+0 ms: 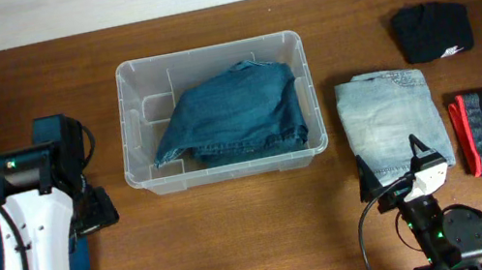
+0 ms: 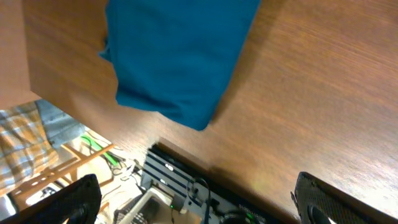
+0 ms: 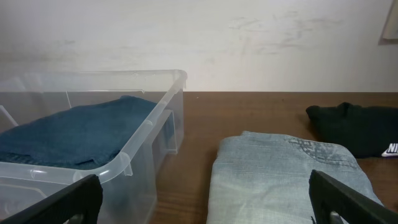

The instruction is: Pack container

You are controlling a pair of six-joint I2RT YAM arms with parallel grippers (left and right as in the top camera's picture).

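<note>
- Standing apart and empty, the right pincer (image 1: 391, 166) was held at the near edge of the folded light jeans (image 1: 391, 120), probably the next item.
- The left pincer (image 2: 196, 202), likewise apart, was held above a blue cloth (image 2: 180, 56).
- The container (image 1: 129, 124) was set mid-table, with dark jeans (image 1: 232, 112) already inside.

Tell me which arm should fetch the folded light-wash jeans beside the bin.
Right, most likely. The open right gripper sits at the near edge of the light-wash jeans, facing them; the open left gripper is across the clear bin, over a blue cloth.
</note>
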